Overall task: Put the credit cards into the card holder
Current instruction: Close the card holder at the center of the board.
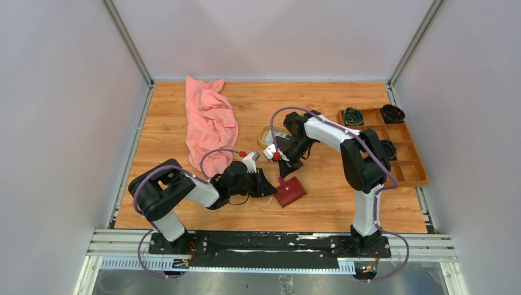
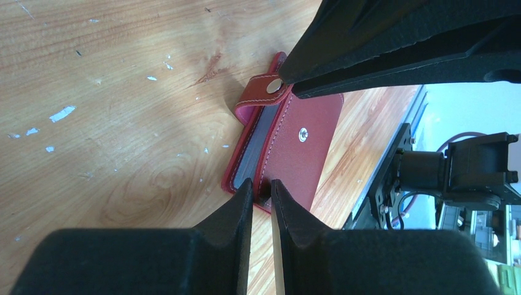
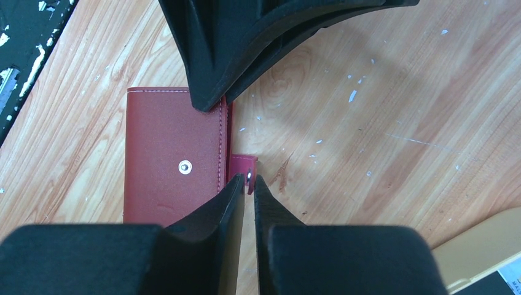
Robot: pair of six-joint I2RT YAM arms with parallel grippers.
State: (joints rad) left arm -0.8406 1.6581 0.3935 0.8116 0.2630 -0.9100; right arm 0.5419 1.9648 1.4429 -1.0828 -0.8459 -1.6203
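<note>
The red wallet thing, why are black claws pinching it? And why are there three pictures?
Those claws belong to two robot arms bolted to a wooden table. One picture looks down from above. The other two come from small cameras on each arm's wrist, so you see the claws up close. On the table lie a pink cloth, a wooden tray with compartments, and the red card holder. The left gripper pinches the edge of the card holder's cover. The right gripper pinches its little snap strap. They seem to be opening it so cards can go in.
</note>
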